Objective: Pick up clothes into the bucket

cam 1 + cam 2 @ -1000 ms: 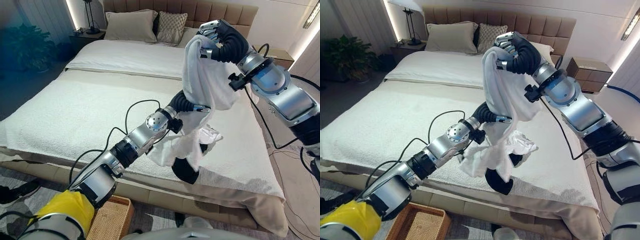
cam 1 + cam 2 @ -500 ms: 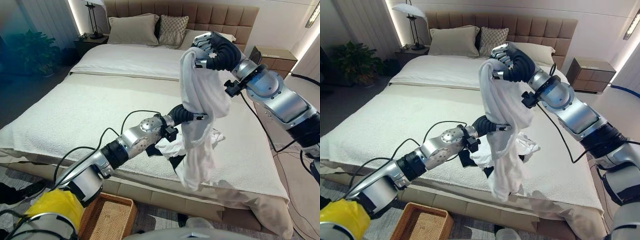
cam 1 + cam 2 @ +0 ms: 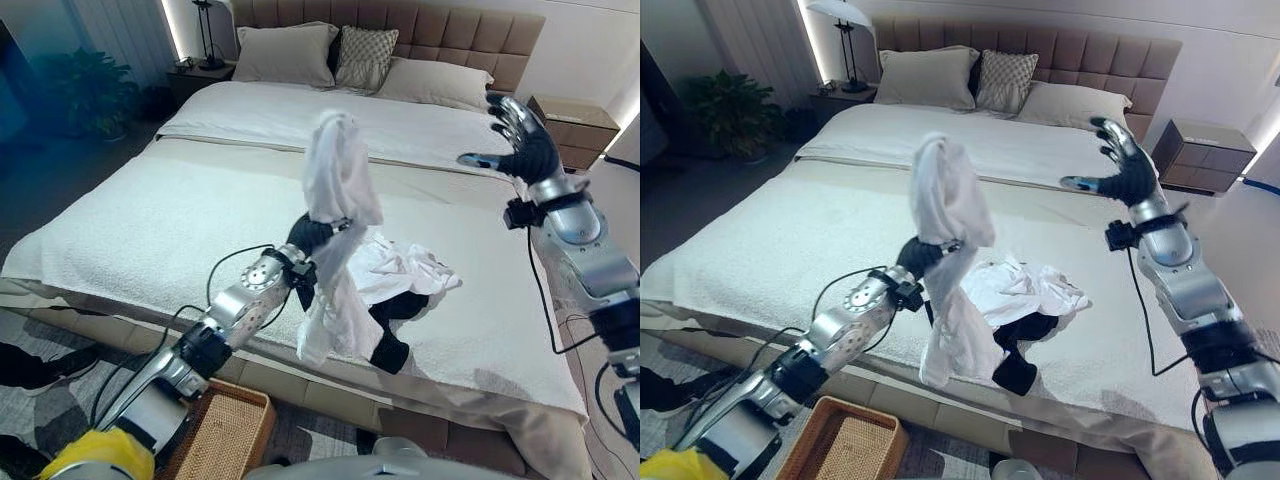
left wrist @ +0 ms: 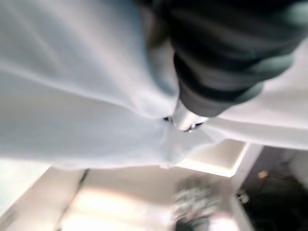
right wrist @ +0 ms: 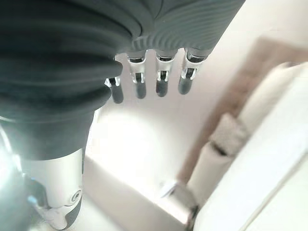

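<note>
Here, the left hand (image 3: 312,232), its arm stretched forward over the bed (image 3: 150,220), is gripping a white garment (image 3: 335,190). The right hand (image 3: 520,140) is raised beside the bed, fingers spread and empty. A wicker basket (image 3: 215,440) sits on the floor.

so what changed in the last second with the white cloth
The right hand let go of the white cloth and swung away to the right, fingers now spread above the bed. The cloth is now held by the left hand alone, its fingers closed on it. The pile of clothes near the bed's edge and the basket on the floor stayed put.
</note>
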{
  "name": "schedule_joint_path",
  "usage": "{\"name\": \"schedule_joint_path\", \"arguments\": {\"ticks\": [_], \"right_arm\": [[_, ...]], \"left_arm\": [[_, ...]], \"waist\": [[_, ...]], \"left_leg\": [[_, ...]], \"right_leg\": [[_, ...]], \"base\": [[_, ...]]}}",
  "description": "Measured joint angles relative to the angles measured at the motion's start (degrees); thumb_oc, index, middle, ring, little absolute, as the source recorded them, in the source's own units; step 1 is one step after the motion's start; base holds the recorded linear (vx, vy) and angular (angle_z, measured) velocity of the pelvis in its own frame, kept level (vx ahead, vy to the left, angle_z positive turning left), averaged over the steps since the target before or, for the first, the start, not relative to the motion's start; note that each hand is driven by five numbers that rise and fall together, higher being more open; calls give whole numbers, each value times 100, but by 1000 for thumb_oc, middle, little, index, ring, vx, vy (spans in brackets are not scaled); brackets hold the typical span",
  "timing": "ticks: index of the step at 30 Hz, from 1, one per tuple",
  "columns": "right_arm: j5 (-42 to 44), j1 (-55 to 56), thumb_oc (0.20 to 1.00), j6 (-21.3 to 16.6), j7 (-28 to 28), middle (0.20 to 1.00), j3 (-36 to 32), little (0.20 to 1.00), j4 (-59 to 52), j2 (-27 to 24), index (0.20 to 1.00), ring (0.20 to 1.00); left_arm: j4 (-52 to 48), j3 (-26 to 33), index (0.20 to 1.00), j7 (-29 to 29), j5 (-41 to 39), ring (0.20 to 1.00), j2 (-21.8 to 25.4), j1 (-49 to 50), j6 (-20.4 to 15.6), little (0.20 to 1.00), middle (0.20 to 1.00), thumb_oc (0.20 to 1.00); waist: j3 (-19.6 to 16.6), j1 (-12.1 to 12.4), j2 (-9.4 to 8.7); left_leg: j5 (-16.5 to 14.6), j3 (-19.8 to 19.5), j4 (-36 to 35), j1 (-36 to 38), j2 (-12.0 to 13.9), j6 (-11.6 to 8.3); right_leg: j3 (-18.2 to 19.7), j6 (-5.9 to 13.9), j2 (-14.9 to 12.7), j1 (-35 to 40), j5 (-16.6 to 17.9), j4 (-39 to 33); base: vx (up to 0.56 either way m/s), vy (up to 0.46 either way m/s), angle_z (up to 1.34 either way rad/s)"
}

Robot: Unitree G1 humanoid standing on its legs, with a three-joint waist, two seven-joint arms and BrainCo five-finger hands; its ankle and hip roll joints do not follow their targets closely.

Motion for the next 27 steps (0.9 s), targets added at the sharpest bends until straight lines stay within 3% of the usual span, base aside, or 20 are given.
{"name": "schedule_joint_path", "arguments": {"ticks": [8, 15, 23, 27], "right_arm": [[205, 1751, 1000, 82, -49, 1000, -868, 1000, 761, 1235, 1000, 1000], [241, 2153, 1000, 113, -63, 1000, -1157, 1000, 1753, 2247, 1000, 1000], [372, 1954, 1000, -64, -196, 1000, -1319, 1000, 2227, 2424, 1000, 1000], [463, 1638, 1000, -222, -337, 1000, -1367, 1000, 2329, 2419, 1000, 1000]], "left_arm": [[-1149, 1396, 200, 106, 878, 200, 135, 1196, -207, 200, 200, 200], [-1239, 2456, 200, 171, 1626, 200, 163, 2338, -237, 200, 200, 200], [-654, 3168, 200, 551, 2667, 200, 183, 2949, -458, 200, 200, 200], [847, 3403, 200, 1037, 3323, 200, 62, 2912, -463, 200, 200, 200]], "waist": [[612, 177, 23], [1182, 310, 39], [1505, 433, 99], [1714, 443, 114]], "left_leg": [[4, -118, 232, -396, -54, 3], [-9, -201, 461, -908, -65, -15], [-28, -256, 634, -1330, -52, -4], [-45, -250, 823, -1641, -34, -63]], "right_leg": [[-74, 3, -69, -333, -42, 216], [-111, -20, -110, -828, -56, 465], [-163, -59, -120, -1231, -95, 653], [-143, -105, -110, -1543, -125, 816]], "base": [[-89, -4, 7], [-86, -7, 5], [-28, 3, 4], [-23, 12, -2]]}}
